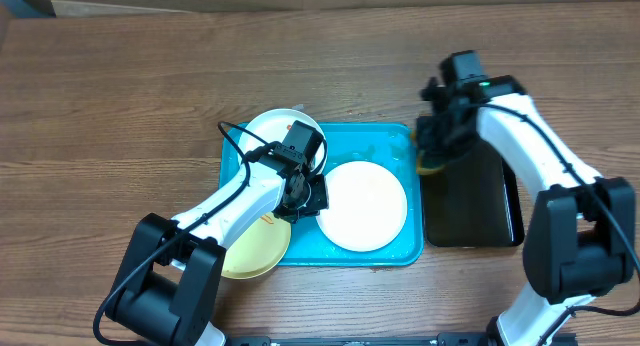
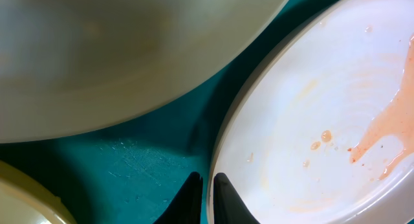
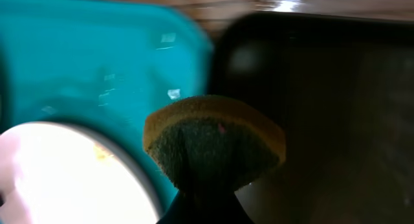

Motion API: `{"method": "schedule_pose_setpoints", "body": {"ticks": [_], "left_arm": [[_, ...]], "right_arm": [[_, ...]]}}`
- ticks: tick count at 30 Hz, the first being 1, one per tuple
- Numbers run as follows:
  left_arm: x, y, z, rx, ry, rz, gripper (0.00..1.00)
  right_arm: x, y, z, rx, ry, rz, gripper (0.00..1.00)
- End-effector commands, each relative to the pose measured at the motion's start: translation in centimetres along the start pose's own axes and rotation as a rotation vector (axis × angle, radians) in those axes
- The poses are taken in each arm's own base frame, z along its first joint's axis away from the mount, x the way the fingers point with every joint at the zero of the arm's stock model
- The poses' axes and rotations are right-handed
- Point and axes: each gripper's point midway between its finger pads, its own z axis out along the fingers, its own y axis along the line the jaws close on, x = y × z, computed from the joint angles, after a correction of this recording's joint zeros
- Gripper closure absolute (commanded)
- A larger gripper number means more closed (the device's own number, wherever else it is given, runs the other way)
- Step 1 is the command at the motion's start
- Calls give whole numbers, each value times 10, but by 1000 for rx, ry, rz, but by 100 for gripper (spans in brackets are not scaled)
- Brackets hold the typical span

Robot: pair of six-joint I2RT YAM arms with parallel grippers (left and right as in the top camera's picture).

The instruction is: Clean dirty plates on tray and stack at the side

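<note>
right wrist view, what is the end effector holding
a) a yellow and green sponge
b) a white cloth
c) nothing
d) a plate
A: the right end effector is shut on a sponge, yellow on top and dark green below, seen where the turquoise tray meets the black tray.

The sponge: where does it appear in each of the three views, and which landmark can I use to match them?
Overhead: the sponge is right of centre, in the gap between the turquoise tray and the black tray.
Left wrist: not in this picture.
Right wrist: the sponge fills the centre, held by the right gripper.
Shared landmark: the turquoise tray, also seen from the left wrist and from the right wrist.
</note>
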Motion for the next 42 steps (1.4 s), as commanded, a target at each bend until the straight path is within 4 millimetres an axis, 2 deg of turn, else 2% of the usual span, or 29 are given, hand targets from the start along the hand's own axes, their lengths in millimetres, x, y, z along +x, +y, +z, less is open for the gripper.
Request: {"method": "schedule_pose_setpoints", "body": {"ticks": [1, 4, 9, 11, 12, 14, 16, 20, 23, 30, 31, 33, 35, 36, 37, 39, 42], "left_arm": [[3, 2, 3, -3, 12, 17, 90], [3, 2, 3, -3, 13, 16, 90], [3, 2, 3, -2, 12, 16, 90], [2, 2, 3, -1, 11, 17, 89], [2, 2, 3, -1, 11, 17, 89], [3, 2, 3, -3, 12, 17, 89], [3, 2, 3, -3, 12, 17, 89], [2, 2, 3, -2, 11, 17, 89], [2, 2, 3, -1, 10, 17, 89], [2, 2, 3, -1, 10, 17, 88], [2, 2, 3, -1, 10, 17, 88], [2, 2, 3, -1, 10, 17, 88], [2, 1, 3, -1, 9, 17, 88], [2, 2, 3, -1, 9, 17, 88], [2, 2, 3, -1, 9, 17, 88], [2, 2, 3, -1, 10, 17, 88], [2, 2, 3, -1, 10, 17, 89]], "right_arm": [[0, -28, -5, 55, -6, 66, 96], [8, -53, -2, 148, 11, 91, 96], [22, -68, 19, 206, 20, 91, 95], [26, -70, 27, 206, 15, 90, 86], [27, -71, 31, 206, 13, 89, 75], [30, -72, 35, 206, 13, 89, 37], [30, -72, 35, 206, 14, 90, 28], [29, -72, 36, 205, 9, 97, 21], [29, -71, 41, 205, 9, 126, 22], [27, -69, 57, 204, 16, 113, 31], [25, -68, 57, 203, 11, 111, 40], [22, -67, 57, 202, 0, 108, 96], [20, -67, 57, 201, -8, 107, 96], [19, -67, 57, 201, -15, 107, 53], [18, -67, 57, 200, -20, 106, 32], [14, -67, 57, 199, -35, 104, 27], [5, -67, 57, 195, -71, 99, 27]]}}
